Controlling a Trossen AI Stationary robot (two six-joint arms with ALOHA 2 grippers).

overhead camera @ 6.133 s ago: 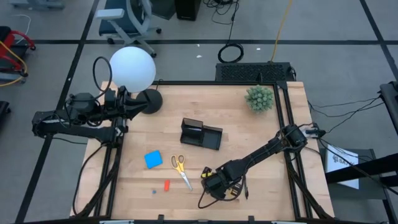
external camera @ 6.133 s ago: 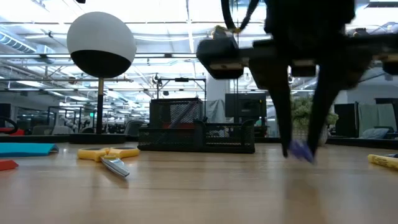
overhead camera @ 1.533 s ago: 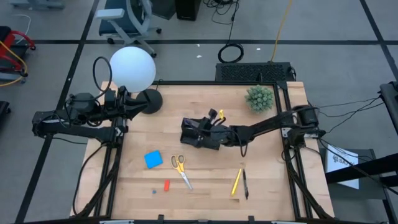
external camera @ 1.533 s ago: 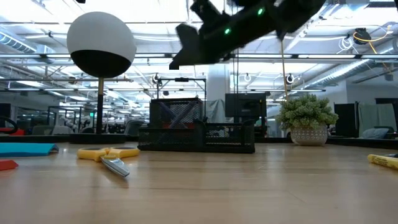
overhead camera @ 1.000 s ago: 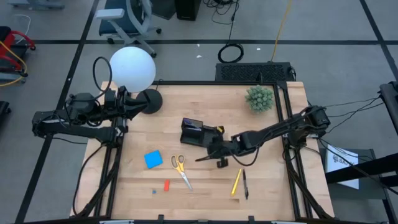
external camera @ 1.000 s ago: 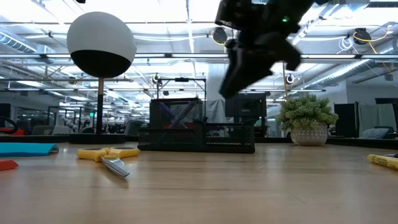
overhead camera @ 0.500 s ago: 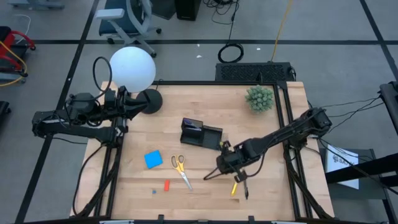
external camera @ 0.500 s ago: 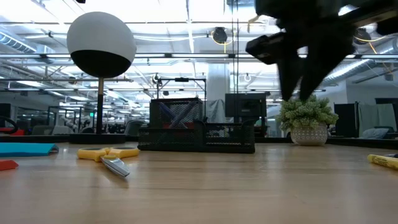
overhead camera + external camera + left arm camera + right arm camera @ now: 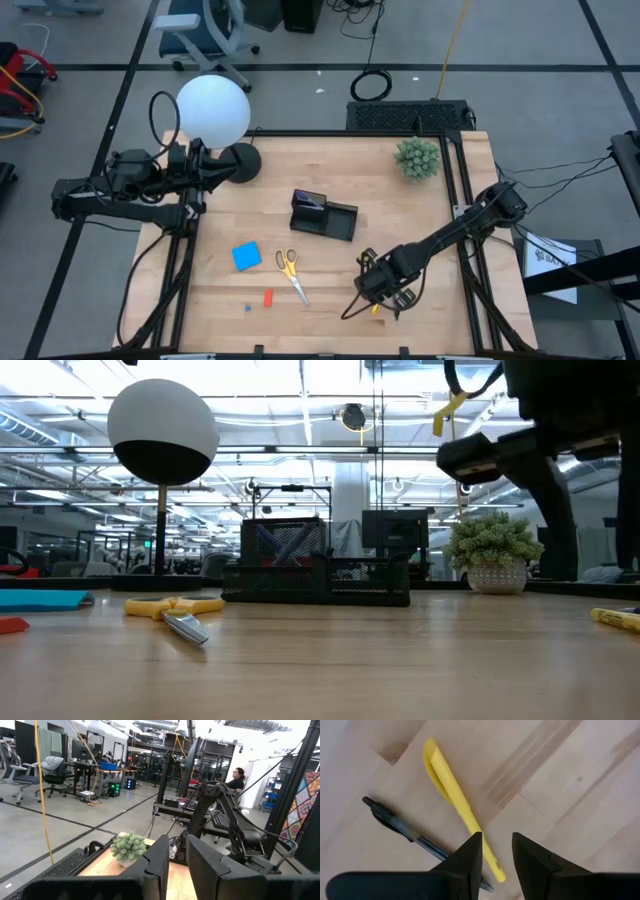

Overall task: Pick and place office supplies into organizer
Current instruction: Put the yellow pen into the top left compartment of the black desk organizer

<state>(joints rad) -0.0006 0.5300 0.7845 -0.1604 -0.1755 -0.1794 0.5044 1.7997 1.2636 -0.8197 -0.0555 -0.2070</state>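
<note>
Right now my right end effector (image 9: 372, 290) hangs low over the worktop (image 9: 440, 300) near its front edge, toward the right corner, pointing down at the yellow pen (image 9: 461, 807) and the black pen (image 9: 405, 830) that lie side by side on the wood. Its fingers (image 9: 465, 865) stand a little apart with a narrow gap between them and nothing in it, so it is released; the yellow pen passes just under the gap, and I cannot tell whether the tips touch it. My left end effector (image 9: 172, 857) waits off the worktop's back left corner, beside the black round lamp base (image 9: 243, 162) under the white globe lamp (image 9: 213, 110); its fingers sit close together with a slim gap and grasp nothing. The black organizer (image 9: 323, 215) stands near the middle of the worktop, and in the low view something thin and blue leans inside its taller compartment. Toward the front left, the blue square pad (image 9: 247, 256) lies just beside the yellow-handled scissors (image 9: 291, 272), and the small red piece (image 9: 268, 297) lies nearer the front edge, well apart from the organizer. The green spiky plant (image 9: 417, 158) stands at the back right corner.
</note>
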